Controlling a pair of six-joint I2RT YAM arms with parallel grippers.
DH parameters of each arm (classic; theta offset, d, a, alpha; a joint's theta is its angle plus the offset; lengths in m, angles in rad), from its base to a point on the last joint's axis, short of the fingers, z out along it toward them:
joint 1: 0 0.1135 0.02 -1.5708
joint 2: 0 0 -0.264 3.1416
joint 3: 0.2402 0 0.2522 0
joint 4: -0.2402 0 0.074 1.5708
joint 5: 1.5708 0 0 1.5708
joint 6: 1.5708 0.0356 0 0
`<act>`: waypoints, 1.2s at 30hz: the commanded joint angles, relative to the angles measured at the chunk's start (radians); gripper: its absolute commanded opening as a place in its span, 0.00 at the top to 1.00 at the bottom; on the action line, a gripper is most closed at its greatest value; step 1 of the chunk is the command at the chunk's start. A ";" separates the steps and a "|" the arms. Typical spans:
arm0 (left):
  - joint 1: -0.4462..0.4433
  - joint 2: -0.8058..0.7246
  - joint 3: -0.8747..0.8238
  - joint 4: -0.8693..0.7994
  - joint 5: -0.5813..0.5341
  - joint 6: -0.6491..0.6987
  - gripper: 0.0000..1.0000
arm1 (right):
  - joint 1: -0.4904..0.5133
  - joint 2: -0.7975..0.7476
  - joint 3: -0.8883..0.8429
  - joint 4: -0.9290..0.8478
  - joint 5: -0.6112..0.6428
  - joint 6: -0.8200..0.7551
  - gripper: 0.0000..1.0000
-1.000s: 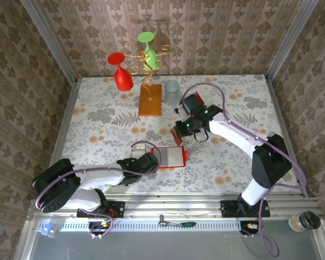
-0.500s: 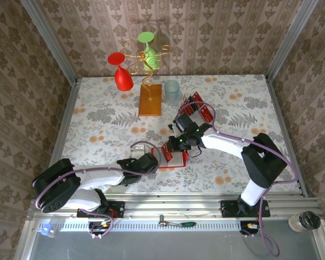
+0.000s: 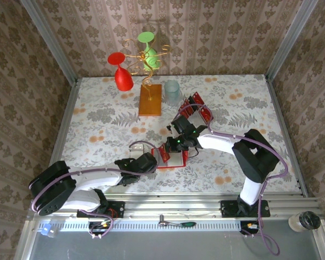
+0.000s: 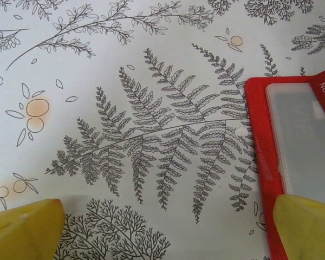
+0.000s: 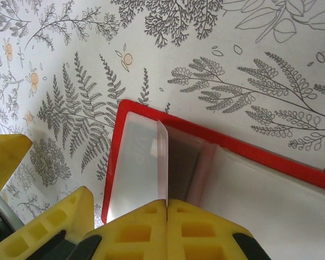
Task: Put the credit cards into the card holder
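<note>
The card holder (image 3: pixel 177 158) lies open on the floral cloth, a red border (image 5: pixel 271 156) around pale clear pockets (image 4: pixel 303 135). My right gripper (image 3: pixel 171 147) hangs over its left half, shut (image 5: pixel 167 205) on a credit card (image 5: pixel 162 162) that I see edge-on, standing upright over the pocket. More red credit cards (image 3: pixel 198 111) stand in a clear tiered stand behind. My left gripper (image 3: pixel 153 160) is wide open (image 4: pixel 165 230) and low at the holder's left edge. One of its fingers (image 4: pixel 306 227) is over the red border, the other (image 4: pixel 24 227) over bare cloth.
At the back stands an orange block (image 3: pixel 150 100) carrying a wire stand with a red glass (image 3: pixel 122 76) and a green one (image 3: pixel 146 39). A pale tumbler (image 3: pixel 171 91) stands beside it. Papered walls close in the table on three sides.
My right gripper has come from the card stand at the back down and left to the open holder, carrying a card. The left arm has hardly moved.
</note>
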 commanded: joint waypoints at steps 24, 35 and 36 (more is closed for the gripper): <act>-0.002 0.085 0.047 0.057 0.024 0.050 0.00 | 0.005 0.022 -0.052 0.026 -0.011 0.035 1.00; -0.014 0.109 0.043 0.020 0.005 0.031 0.00 | 0.001 -0.002 -0.038 0.020 -0.034 0.035 1.00; -0.016 0.109 0.042 0.015 0.003 0.027 0.00 | -0.003 -0.017 -0.040 0.026 -0.041 0.035 1.00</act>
